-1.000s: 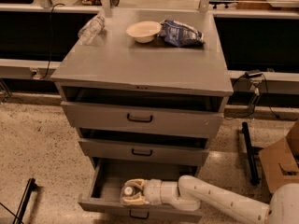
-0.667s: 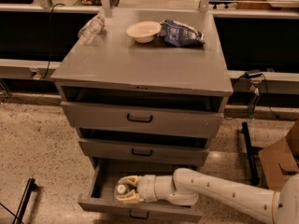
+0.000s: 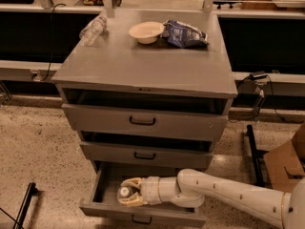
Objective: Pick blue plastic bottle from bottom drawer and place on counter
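Observation:
The bottom drawer [image 3: 102, 187] is pulled open. My gripper [image 3: 127, 192] reaches into it from the right, low in its left half. Its yellowish fingers [image 3: 132, 182] sit on either side of the blue plastic bottle [image 3: 124, 193], and the bottle's white cap shows between them. The jaws are shut on the bottle, which lies low inside the drawer. The rest of the bottle is hidden by the fingers. The grey counter [image 3: 143, 68] is the cabinet's top, well above the gripper.
On the counter stand a clear bottle without a label [image 3: 93, 28] at the back left, a white bowl [image 3: 147, 32] and a blue bag [image 3: 185, 33]. The two upper drawers are slightly open. A cardboard box [image 3: 288, 161] is on the floor to the right.
My gripper has moved a little to the left inside the bottom drawer, and the bottle's white cap has moved with it between the fingers.

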Motion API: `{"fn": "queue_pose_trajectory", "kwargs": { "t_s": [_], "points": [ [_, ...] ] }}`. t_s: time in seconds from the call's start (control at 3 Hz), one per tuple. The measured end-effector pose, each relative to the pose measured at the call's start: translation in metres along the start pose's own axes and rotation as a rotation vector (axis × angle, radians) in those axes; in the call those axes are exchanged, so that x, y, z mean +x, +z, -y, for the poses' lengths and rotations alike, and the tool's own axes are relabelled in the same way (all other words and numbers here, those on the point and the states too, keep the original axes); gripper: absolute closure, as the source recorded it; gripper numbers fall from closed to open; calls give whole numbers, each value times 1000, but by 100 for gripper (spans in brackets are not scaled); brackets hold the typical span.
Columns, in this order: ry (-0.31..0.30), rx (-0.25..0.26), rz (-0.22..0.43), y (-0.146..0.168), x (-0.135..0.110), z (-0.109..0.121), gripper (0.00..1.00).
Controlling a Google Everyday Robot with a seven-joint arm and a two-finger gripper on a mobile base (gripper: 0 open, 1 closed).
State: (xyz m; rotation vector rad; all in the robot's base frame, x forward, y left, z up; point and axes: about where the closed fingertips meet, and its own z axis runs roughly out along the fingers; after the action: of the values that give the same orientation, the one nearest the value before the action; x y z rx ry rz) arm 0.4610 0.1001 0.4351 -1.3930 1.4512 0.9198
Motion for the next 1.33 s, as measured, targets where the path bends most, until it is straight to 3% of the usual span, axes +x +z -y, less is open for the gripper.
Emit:
{"fn": "queue_pose_trajectory", "kwargs": {
  "t_s": [0.33,0.67,1.0,1.33],
  "points": [
    [-13,-19,-37,-2,-11,2,100],
    [0,-97,-111,-17,-39,0,100],
    [20,-143,-128,-53,-94,9,100],
    [7,-174,-97,-81,-145,16,100]
  ]
}}
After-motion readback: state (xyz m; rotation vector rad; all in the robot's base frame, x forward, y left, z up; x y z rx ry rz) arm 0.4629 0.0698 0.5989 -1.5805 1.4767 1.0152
